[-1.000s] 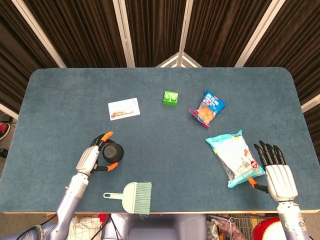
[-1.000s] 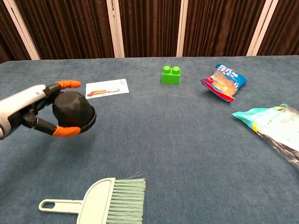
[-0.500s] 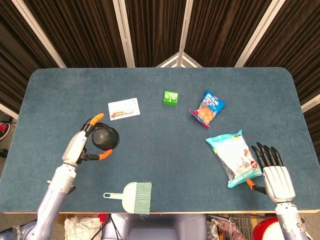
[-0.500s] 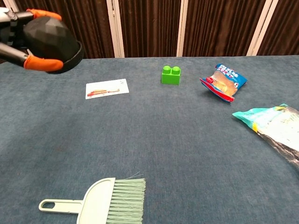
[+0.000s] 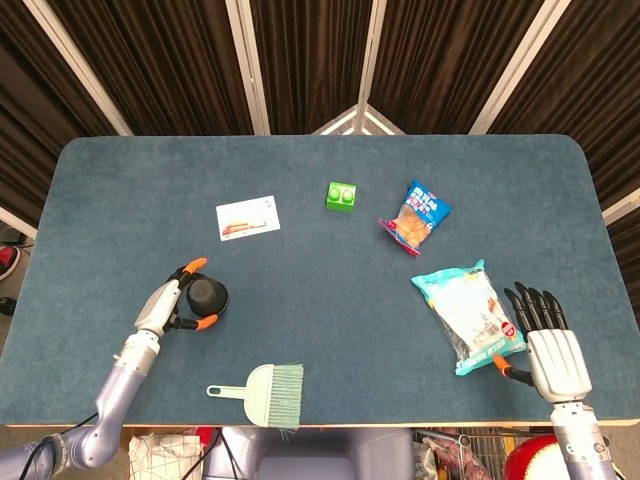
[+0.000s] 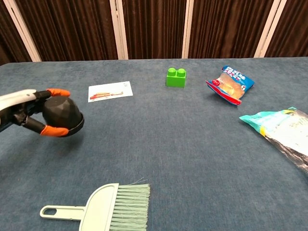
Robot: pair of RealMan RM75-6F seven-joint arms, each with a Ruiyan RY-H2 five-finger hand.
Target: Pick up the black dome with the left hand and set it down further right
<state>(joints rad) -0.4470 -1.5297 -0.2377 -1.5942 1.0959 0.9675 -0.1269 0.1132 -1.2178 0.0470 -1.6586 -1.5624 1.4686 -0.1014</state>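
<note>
The black dome (image 5: 208,296) (image 6: 62,117) is a faceted dark shape with a flat rim, at the table's left. My left hand (image 5: 172,306) (image 6: 30,114) grips it from the left, one orange fingertip above the dome and one below. Whether the dome rests on the blue cloth or hangs just above it, I cannot tell. My right hand (image 5: 553,350) lies at the front right edge in the head view, fingers spread, holding nothing. The chest view does not show it.
A pale green dustpan brush (image 5: 262,391) (image 6: 103,208) lies near the front edge, right of the dome. A white card (image 5: 247,217) (image 6: 110,91), a green brick (image 5: 342,196) (image 6: 176,77), a blue-orange snack bag (image 5: 415,218) (image 6: 230,84) and a teal packet (image 5: 468,315) (image 6: 283,132) sit further back and right.
Half a second ago the left hand held the dome higher and nearer to me; it has since come down with the dome. The right hand has barely shifted.
</note>
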